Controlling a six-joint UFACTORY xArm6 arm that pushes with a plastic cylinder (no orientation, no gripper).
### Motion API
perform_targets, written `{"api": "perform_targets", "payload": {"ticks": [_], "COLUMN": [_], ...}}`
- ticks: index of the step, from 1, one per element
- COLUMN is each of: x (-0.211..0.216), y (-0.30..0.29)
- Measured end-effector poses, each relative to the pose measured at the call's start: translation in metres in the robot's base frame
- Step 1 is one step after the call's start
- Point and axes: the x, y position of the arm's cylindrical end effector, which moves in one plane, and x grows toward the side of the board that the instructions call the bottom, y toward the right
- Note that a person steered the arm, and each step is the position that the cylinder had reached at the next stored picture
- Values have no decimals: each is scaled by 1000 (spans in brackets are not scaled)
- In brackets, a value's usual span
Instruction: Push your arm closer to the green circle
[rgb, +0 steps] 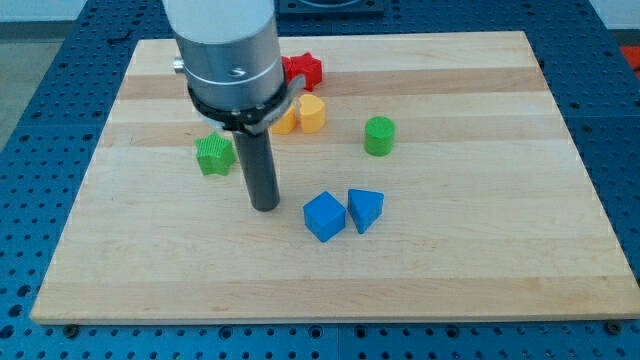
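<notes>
1. My tip (265, 206) rests on the board (480, 270) left of centre, nearer the bottom edge than the top; the rod stands upright under the arm's grey housing, which fills the view's top left.
2. The rod is a plain pusher with nothing to open or close, and it touches no block at this moment.
3. The green circle (379, 135), the target, stands upright right of centre in the board's upper half, well apart from my tip and up to its right.
4. A green star (214, 155) lies just left of the rod and a little above my tip, near but not touching.
5. A blue cube (324, 216) and a blue wedge (365, 209) sit side by side just right of my tip, close enough that they seem to touch each other.
6. A yellow heart (312, 113) and an orange block (286, 122) crowd behind the housing, with a red star (304, 70) beyond them towards the top edge; the housing hides part of each.
7. As I judge it, the straight path up and right to the circle runs between the blue pair and the yellow heart, so I can close in without shoving anything.
</notes>
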Motion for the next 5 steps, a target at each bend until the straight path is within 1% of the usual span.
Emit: {"api": "perform_targets", "payload": {"ticks": [3,4,5], "x": [2,2,-12], "y": [52,52,25]}}
